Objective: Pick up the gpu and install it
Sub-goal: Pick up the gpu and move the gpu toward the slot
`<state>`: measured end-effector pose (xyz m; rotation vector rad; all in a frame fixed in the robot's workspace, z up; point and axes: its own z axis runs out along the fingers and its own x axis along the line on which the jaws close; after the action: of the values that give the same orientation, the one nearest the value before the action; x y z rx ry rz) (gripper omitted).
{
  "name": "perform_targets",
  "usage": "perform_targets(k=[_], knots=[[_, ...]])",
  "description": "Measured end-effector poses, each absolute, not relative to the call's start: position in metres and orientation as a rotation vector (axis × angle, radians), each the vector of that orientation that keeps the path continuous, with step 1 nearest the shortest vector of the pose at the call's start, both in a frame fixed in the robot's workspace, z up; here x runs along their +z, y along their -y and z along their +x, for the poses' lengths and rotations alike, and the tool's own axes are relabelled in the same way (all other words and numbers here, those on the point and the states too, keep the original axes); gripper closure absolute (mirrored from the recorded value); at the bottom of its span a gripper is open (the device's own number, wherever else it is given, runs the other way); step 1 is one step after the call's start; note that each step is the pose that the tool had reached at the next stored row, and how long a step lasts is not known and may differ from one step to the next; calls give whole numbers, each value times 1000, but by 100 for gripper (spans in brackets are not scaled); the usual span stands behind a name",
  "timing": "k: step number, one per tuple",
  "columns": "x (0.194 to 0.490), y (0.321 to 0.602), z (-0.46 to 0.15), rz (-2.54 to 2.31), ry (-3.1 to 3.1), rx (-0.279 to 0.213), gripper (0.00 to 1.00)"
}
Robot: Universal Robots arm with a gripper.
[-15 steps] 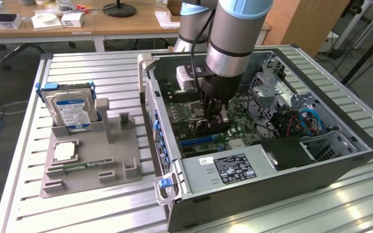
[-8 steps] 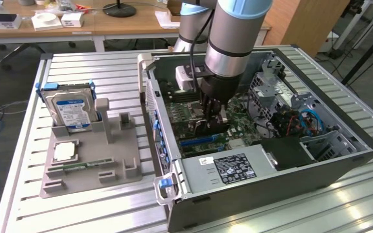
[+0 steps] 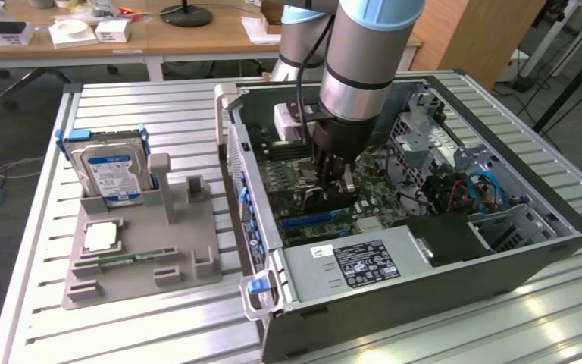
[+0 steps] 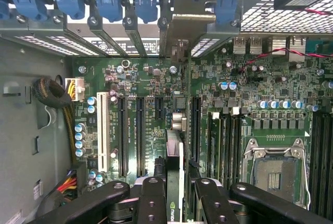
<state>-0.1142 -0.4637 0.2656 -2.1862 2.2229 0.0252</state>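
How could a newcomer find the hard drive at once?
At the exterior view's left, beside the open computer case, lies a grey holder. The hard drive stands on edge at its far end: silver, blue-labelled, the largest part there.

Arm (image 3: 357, 68): silver-grey tubes, pale blue joint caps, black band, black cable (image 3: 314, 49). Gripper (image 3: 332, 178): black, with screw-studded jointed fingers (image 4: 152, 203).

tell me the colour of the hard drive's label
The label is blue, clearest in the exterior view.
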Motion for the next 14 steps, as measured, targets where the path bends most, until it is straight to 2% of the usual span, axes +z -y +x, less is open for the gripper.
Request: perform_targets(k=[14], knots=[[265,464,-114,-2186,-2223,25,74]])
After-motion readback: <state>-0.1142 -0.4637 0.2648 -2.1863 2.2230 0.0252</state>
